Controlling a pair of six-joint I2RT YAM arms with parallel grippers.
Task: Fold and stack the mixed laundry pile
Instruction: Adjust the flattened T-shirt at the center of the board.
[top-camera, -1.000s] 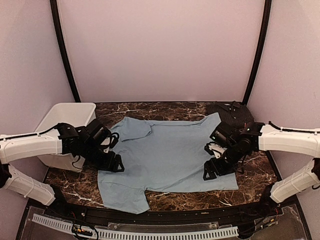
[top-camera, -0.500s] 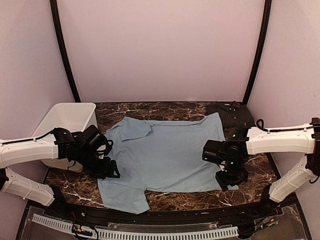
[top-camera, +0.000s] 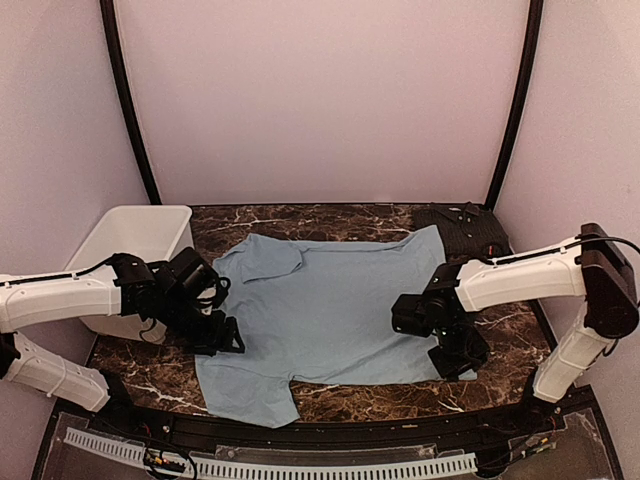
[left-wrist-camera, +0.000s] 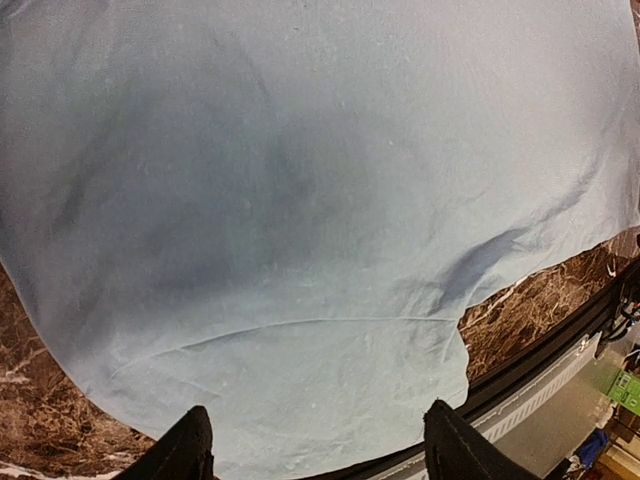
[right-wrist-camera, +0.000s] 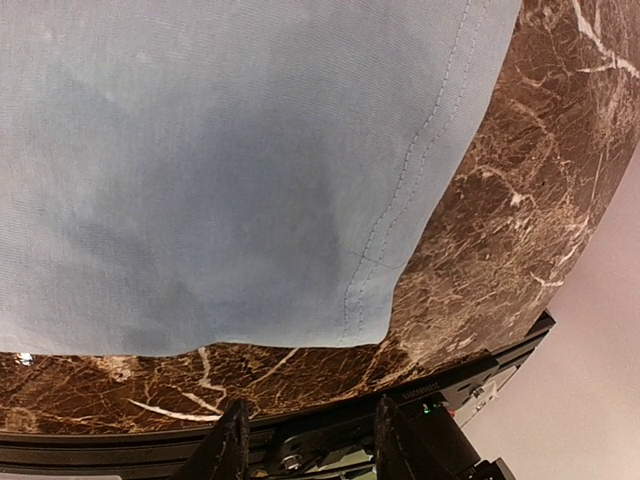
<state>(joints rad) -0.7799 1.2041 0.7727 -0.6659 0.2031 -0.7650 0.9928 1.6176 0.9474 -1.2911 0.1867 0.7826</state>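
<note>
Showing the T-shirt lying spread flat across the middle of the table, hem toward the right, one sleeve reaching toward the near edge. Showing the black shirt lying bunched at the far right corner, just beyond the T-shirt; too dark from above for telling sleeves or folds apart.

Hanging the left gripper low over the T-shirt's left edge, near the bin. Holding its jaws wide apart, released, grasping nothing. Catching only the fingertips at the bottom of the left wrist view, with cloth filling nearly all the rest.

Hanging the right gripper over the T-shirt's near right corner and hiding that corner from above. Showing, in the right wrist view, the hem corner lying just ahead of the fingertips, with the jaws standing partly apart and only the table's edge rail between them. Cutting off most of both fingers at the lower edge of the view. Not being able to tell whether the tips are touching the marble.
</note>
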